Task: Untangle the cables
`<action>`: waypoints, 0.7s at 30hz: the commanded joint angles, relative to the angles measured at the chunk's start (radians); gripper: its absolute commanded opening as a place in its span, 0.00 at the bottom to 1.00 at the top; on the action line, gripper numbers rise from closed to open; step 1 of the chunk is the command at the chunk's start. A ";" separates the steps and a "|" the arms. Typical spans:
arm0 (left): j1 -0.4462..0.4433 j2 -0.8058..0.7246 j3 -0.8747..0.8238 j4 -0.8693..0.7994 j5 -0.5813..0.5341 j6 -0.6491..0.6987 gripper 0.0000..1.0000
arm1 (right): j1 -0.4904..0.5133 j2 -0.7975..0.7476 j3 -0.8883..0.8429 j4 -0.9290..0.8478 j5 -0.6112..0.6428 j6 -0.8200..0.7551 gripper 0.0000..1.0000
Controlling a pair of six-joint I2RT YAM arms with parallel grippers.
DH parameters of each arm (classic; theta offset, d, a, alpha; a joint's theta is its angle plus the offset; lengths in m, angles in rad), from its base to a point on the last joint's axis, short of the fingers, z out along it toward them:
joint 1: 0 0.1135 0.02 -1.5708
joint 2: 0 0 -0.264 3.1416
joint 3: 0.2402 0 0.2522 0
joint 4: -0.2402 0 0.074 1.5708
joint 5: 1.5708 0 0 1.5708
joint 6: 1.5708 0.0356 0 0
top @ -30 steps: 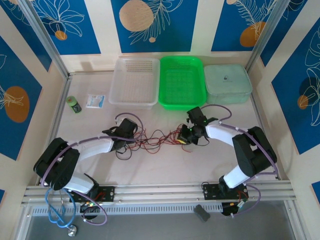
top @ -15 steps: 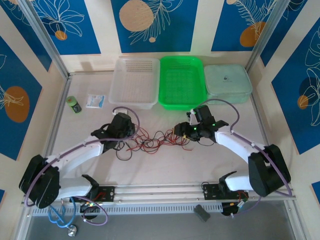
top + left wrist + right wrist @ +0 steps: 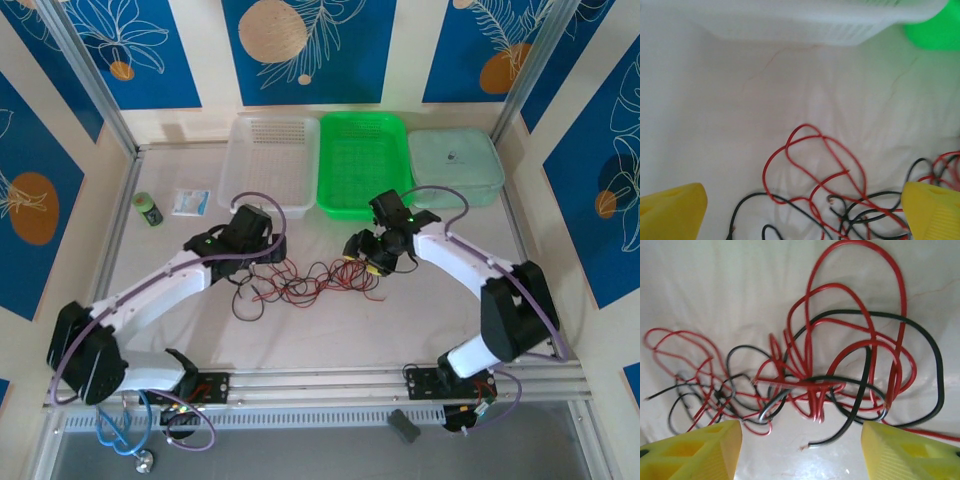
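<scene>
Cables (image 3: pixel 312 284) lie tangled on the table (image 3: pixel 330 340) — left tool (image 3: pixel 264 246) and right tool (image 3: pixel 362 259) both spread apart, gripping nothing.

The left gripper (image 3: pixel 801 212) is spread wide, with its 2 yellow fingers (image 3: pixel 670 210) in the bottom corners. Between and just ahead of them the cables (image 3: pixel 837 175) lie loose on the white table (image 3: pixel 715 125) — red loops and black strands crossing. Farther off stands a white basket (image 3: pixel 805 25), with a green basket (image 3: pixel 935 35) in the top-right corner.
</scene>
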 commanded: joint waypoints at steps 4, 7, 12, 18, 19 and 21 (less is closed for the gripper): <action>-0.005 0.149 -0.025 -0.025 0.023 -0.105 1.00 | 0.036 0.139 0.036 -0.077 0.093 0.025 0.65; -0.006 0.221 -0.055 0.066 0.060 -0.131 1.00 | 0.043 0.187 0.031 -0.060 0.117 0.025 0.62; -0.006 0.318 -0.100 0.170 0.097 -0.163 0.90 | 0.043 0.210 0.007 -0.031 0.147 0.013 0.37; 0.000 0.329 -0.144 0.185 0.046 -0.171 0.41 | 0.038 0.155 -0.040 0.010 0.203 -0.074 0.10; 0.005 0.327 -0.146 0.180 0.039 -0.168 0.30 | 0.037 0.137 -0.055 0.022 0.211 -0.100 0.04; 0.016 0.321 -0.148 0.161 0.024 -0.160 0.14 | 0.035 0.096 -0.095 0.046 0.240 -0.132 0.00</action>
